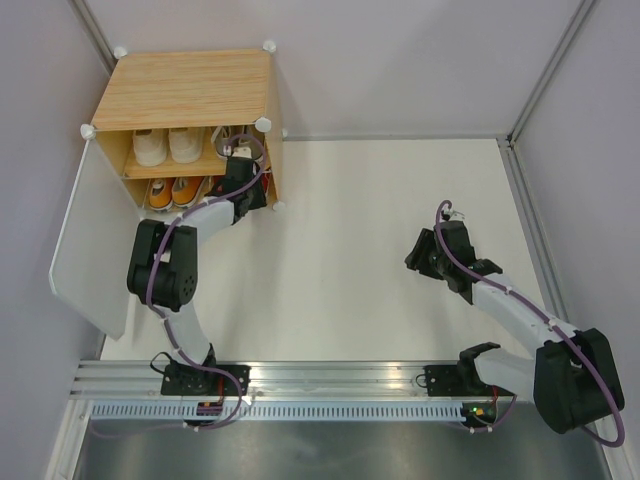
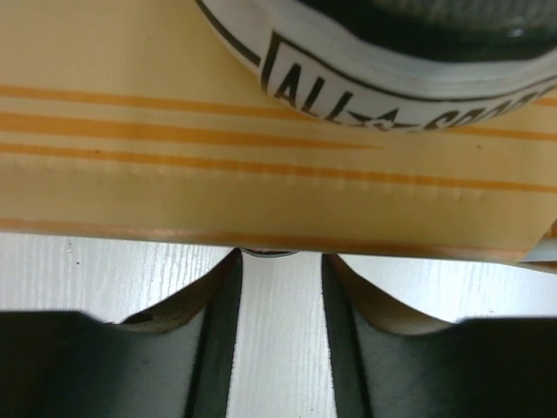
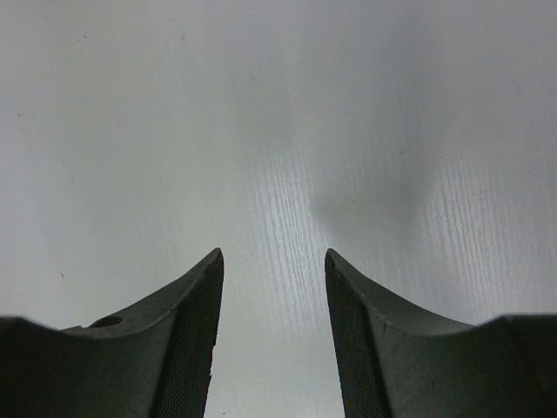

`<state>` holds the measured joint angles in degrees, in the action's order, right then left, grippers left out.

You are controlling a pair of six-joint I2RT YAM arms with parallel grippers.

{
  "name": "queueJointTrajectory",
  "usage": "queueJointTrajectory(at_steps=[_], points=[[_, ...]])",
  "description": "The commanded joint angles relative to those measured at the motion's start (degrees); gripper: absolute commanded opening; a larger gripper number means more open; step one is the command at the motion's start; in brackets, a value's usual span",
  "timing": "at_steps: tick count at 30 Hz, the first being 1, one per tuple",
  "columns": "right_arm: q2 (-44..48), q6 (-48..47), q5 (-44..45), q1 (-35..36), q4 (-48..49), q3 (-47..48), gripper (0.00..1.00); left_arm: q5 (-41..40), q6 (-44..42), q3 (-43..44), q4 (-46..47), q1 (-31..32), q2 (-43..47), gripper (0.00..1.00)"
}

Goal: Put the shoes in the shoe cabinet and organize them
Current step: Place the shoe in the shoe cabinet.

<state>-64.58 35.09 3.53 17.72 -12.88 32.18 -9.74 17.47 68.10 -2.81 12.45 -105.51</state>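
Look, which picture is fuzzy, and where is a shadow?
Left wrist view: the shoe is very close, its sole letters blurred. Right wrist view: a soft grey shadow lies on the white table. Top view: sharp, evenly lit.

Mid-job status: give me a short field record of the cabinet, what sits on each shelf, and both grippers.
cabinet: shoe cabinet at back left of table
door: white door open, swung left
upper shelf: cream pair at left
lower shelf: orange pair at left; right side hidden by left arm
dark shoe: white sole on a wood board just ahead of left gripper; which shelf unclear
left gripper: at cabinet front, right side; open, empty
right gripper: open, empty, over table
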Motion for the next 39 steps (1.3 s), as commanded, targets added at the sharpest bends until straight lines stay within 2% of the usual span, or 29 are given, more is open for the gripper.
queueJointTrajectory(at_steps=[1, 2, 5, 7, 13, 14, 21, 25, 28, 29, 35, 39], points=[[0.06, -0.81, 1.3, -0.31, 0.93, 2.01, 0.55, 1.73, -1.48, 2.13, 3.16, -0.93, -0.57, 0.48], [0.24, -0.81, 1.3, -0.23, 0.93, 2.01, 0.55, 3.31, -1.57, 0.91, 3.6, -0.93, -0.13, 0.6], [0.94, -0.81, 1.48, -0.22, 0.75, 1.92, 0.55, 5.51, -1.83, -1.73, 5.88, -0.93, 3.2, 0.77], [1.56, -0.73, 1.31, -0.22, 0.84, 1.57, 0.55, 6.22, -1.83, -3.4, 5.89, -0.93, 5.92, 0.82], [3.14, -0.73, 0.17, -0.22, 0.84, 0.86, 0.55, 8.07, -0.6, -6.83, 3.6, -0.85, 14.97, 0.82], [3.49, -0.64, 0.07, -0.22, 0.93, 0.69, 0.55, 7.89, -0.6, -7.27, 2.99, -0.93, 18.82, 0.82], [4.81, -0.64, -1.33, -0.22, 1.11, 0.07, 0.55, 5.7, -3.32, -3.43, -10.95, -0.93, 36.57, 0.81], [5.69, -0.81, -1.25, -0.22, 1.02, -0.1, 0.55, -3.33, -4.99, 3.17, -21.25, -0.93, 43.02, 0.81], [6.65, -1.08, -1.51, -0.23, 1.11, -0.45, 0.55, -13.35, -8.58, 8.53, -28.45, -0.93, 45.74, 0.82], [6.92, -0.99, -1.86, -0.22, 1.28, -0.63, 0.56, -18.86, -9.47, 9.42, -29.52, -0.93, 46.53, 0.82], [6.31, -1.25, -3.44, -0.22, 2.16, -1.07, 0.55, -37.16, -16.23, 11.27, -30.33, -0.93, 53.03, 0.82], [6.3, -1.17, -5.99, -0.14, 2.95, -1.6, 0.55, -42.82, -22.56, 11.1, -28.57, -2.42, 54.27, 0.84]])
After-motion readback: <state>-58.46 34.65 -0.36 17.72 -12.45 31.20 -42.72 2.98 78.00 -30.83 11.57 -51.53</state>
